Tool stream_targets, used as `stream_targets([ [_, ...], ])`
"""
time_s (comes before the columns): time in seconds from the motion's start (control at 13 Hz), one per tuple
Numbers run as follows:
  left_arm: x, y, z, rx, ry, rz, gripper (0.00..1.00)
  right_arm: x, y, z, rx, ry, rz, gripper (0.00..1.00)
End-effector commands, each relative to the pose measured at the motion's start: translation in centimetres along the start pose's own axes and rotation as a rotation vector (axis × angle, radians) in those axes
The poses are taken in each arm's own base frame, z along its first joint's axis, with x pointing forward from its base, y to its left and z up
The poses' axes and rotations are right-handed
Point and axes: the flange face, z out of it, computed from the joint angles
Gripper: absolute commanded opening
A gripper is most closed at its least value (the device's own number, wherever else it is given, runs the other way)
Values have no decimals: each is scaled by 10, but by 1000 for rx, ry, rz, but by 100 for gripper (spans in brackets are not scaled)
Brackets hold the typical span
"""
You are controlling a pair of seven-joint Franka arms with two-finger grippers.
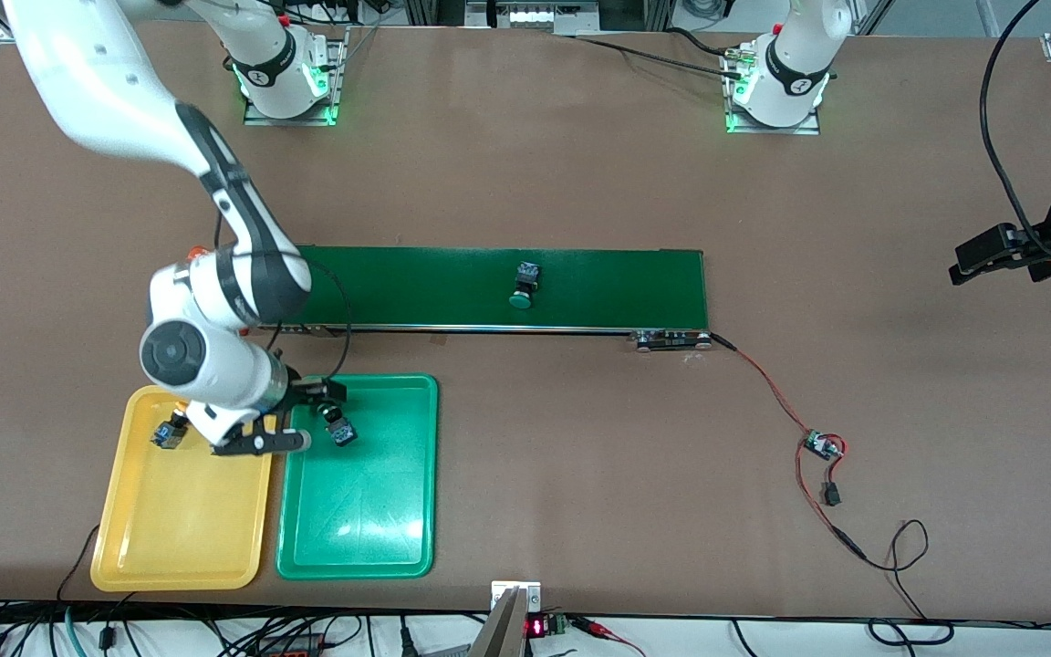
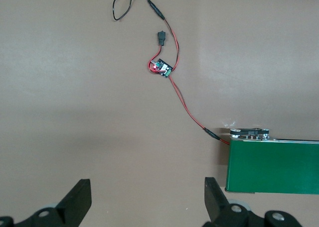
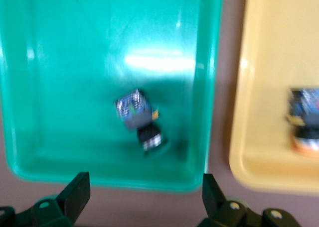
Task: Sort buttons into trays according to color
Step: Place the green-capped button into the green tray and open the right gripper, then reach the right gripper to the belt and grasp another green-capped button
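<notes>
Releasing is the step just done: the right tool [image 1: 293,429] hangs with fingers spread wide and empty over the seam between the yellow tray [image 1: 179,538] and the green tray [image 1: 370,538]. Just beneath it, a green button [image 1: 340,427] lies in the green tray, free of the fingers; a yellow-orange button [image 1: 170,431] lies in the yellow tray beside it. Next, likely, comes a reach up-table to the conveyor belt [image 1: 598,287], where another green button [image 1: 525,283] lies. Away at the tabletop's [image 1: 580,164] other end, the left tool [image 2: 147,202] waits, wide and empty.
</notes>
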Motion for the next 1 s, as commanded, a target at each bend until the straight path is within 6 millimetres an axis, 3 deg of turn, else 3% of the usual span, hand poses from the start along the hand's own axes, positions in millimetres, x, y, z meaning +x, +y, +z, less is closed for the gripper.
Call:
stream_targets([
  [0.0,-3,-1,-4,-2,2,12,100,-75,1,-35,-68,-29,70,100],
  [0.31,-3,-2,-4,0,3,11,100,-151,-22,-54,-79,-62,169,100],
  [0.46,-3,-1,-4,0,4,11,100,-173,-36,-54,-93,-60,194,100],
  [0.92,-3,-2,-4,0,6,9,100,-194,-102,-42,-60,-29,388,100],
])
